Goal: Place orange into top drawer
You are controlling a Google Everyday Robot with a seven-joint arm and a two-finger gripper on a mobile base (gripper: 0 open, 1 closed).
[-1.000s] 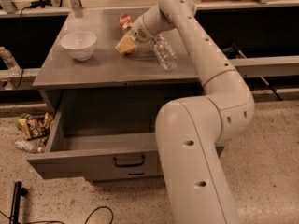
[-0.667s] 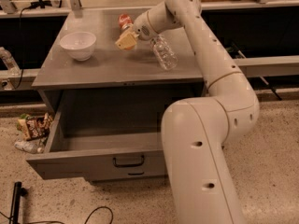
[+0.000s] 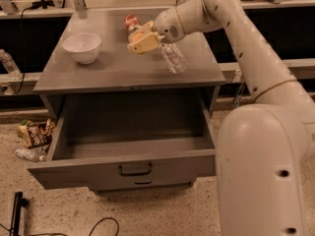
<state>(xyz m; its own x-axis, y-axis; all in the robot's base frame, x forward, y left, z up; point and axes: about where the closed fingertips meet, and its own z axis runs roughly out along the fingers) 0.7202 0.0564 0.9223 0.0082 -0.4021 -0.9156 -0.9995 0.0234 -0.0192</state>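
Note:
The orange (image 3: 139,34) is at the back of the grey cabinet top, just in front of a red-and-silver soda can (image 3: 130,22). My gripper (image 3: 141,42) is right at the orange, touching or enclosing its front side, with the arm reaching in from the right. The top drawer (image 3: 129,167) is pulled wide open below the cabinet top. Its inside is bare and its dark bar handle (image 3: 134,169) faces the front.
A white bowl (image 3: 82,47) stands at the left of the cabinet top (image 3: 98,73). A clear plastic bottle (image 3: 172,58) lies just right of the gripper. Snack packets (image 3: 34,133) and a bottle lie on the floor at the left. My arm's large body fills the right foreground.
The gripper has shifted a little to the right and up near the orange. The can, bowl, bottle and drawer have not moved.

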